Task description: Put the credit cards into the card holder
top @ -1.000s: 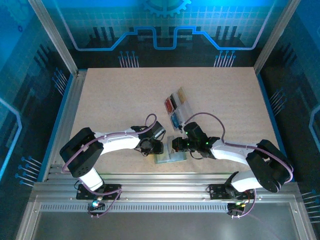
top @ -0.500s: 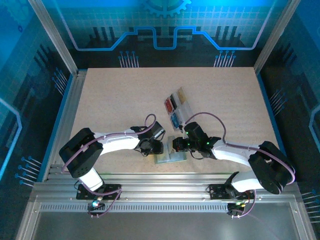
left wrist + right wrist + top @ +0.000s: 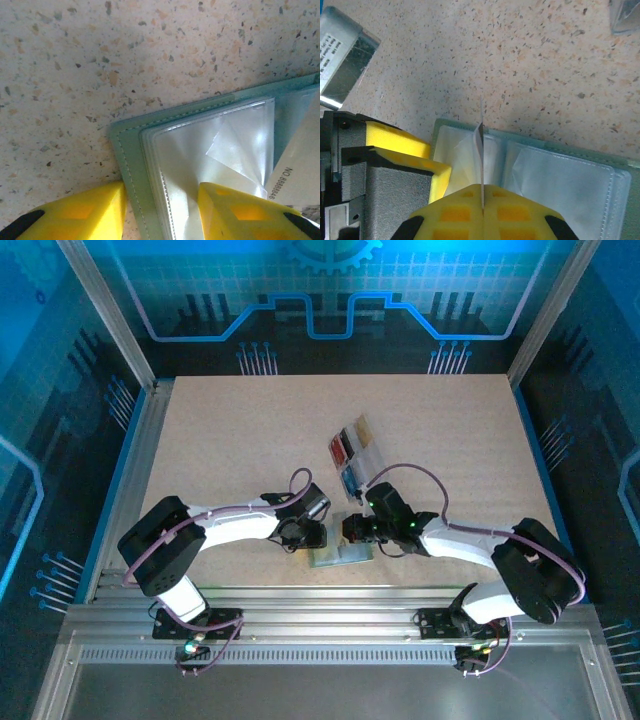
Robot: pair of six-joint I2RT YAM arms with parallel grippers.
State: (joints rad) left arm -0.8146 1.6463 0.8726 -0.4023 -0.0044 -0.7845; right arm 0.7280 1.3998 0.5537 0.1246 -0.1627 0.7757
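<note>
"Right wrist view: what has the right gripper (image 3: 482, 195) got?"
"It's clenched on a pale, thin plastic credit card (image 3: 482, 145), edge-on and upright over the left part of the open sage-green folding card holder (image 3: 560, 172), which lies flat at the table's near middle. I'd judge the card light, stiff and slick, so pinch the trailing edge and leave the leading edge free"
"And the left gripper (image 3: 159, 194)?"
"Its jaws stand apart astride the holder's left edge, one finger over the speckled tabletop (image 3: 150, 60), one over the clear sleeves. Those look floppy and probably need pinning. Farther off, more coloured cards (image 3: 342, 448) sit in a clear compartmented plastic tray (image 3: 375, 455)"
</note>
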